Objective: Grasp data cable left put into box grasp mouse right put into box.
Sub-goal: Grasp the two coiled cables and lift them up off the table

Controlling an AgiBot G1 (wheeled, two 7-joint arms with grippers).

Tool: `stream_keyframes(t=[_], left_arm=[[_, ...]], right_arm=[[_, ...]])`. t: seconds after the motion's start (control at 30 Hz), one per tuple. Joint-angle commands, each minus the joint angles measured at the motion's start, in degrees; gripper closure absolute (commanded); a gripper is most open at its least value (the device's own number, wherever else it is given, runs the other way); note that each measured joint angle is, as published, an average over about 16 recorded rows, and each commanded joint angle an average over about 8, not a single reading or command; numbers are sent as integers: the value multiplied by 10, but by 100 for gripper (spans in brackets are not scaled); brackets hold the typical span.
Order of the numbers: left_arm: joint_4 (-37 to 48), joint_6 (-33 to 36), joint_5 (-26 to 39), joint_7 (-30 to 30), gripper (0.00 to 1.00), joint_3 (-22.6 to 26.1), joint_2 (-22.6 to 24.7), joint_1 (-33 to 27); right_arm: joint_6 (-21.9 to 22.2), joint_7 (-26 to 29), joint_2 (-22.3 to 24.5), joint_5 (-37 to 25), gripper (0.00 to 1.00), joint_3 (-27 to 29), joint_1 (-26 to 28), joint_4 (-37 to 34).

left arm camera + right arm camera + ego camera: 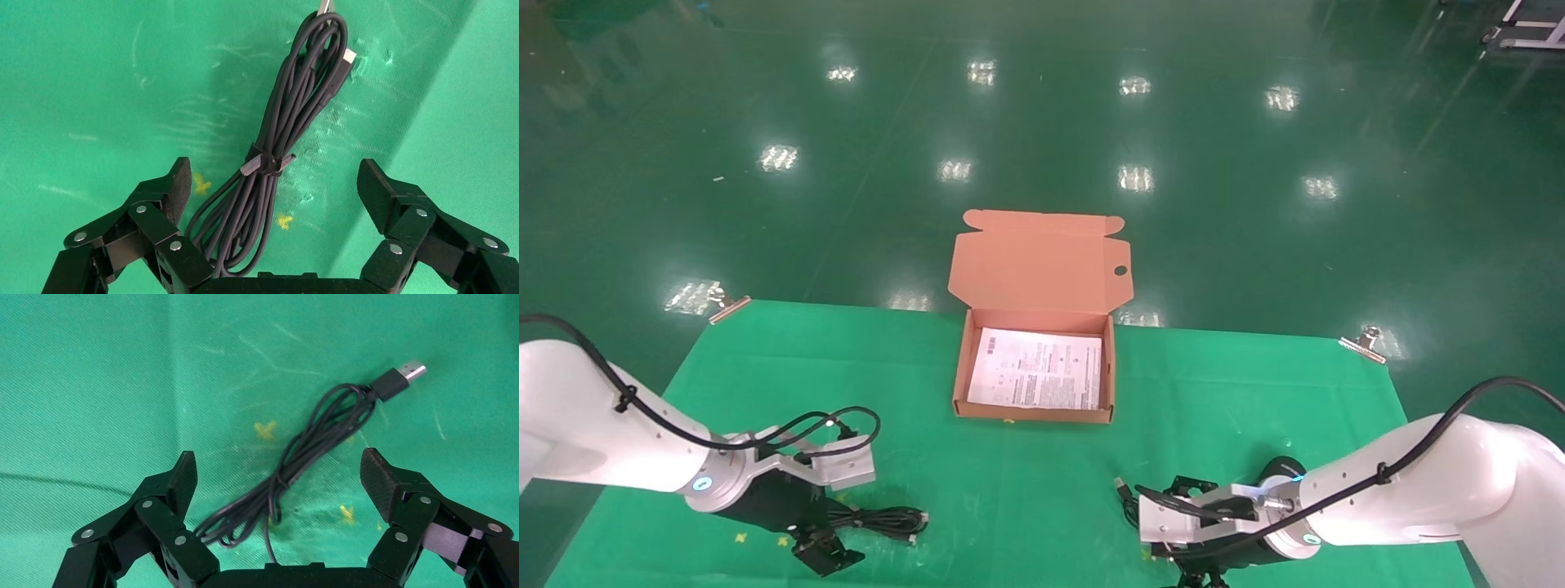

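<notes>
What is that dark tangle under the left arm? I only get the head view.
Observer: A cable, coiled long and bound by a strap at its middle.
Operator: Has the arm grabbed it?
Observer: No. The left jaws stand wide open, one on each side of its looped end.
Operator: And on the right?
Observer: The right jaws are open too, over a bundled cord that ends in a USB plug.
</notes>
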Motion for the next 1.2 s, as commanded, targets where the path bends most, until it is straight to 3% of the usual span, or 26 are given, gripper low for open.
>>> stream_keyframes(t=[0.03,1.2], left_arm=[[2,-1,0,0,100,0,1,-1],[-17,6,0,-1,100,1,-4,2]], right_arm=[[1,0,-1,1,100,0,0,-2],[-2,3,6,0,100,-1,-1,12]])
